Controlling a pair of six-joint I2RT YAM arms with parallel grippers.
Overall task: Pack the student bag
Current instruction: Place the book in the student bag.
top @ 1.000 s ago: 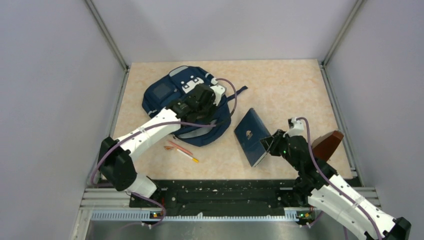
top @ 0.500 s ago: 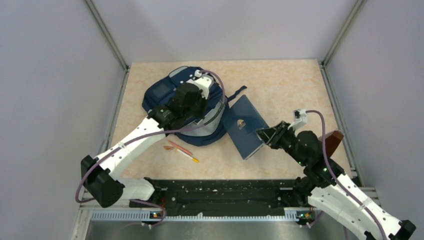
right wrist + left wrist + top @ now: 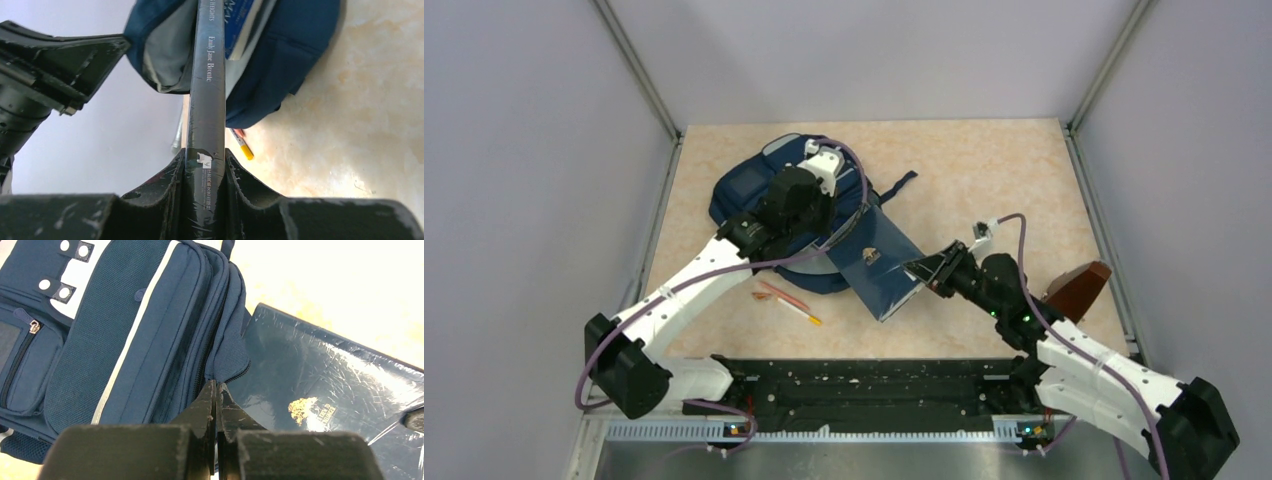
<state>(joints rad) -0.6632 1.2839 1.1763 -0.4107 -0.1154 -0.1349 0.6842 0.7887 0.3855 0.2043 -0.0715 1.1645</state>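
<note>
Currently the left arm is stretched over the bag (image 3: pixel 744 190), which lies at the far left of the worktop (image 3: pixel 984 180). The left end effector (image 3: pixel 216 387) is clenched on the rim of the bag's mouth. The right end effector (image 3: pixel 205 157) is clamped on the spine of a navy book (image 3: pixel 876 268), whose far end is lodged in the mouth beside a second book (image 3: pixel 245 20). Pens (image 3: pixel 786 300) are noted just beside the bag. Spine text read: "Emily Jane Bronte".

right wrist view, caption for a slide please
Right jaws grip a dark book by its spine, far end inside the open student bag
</note>
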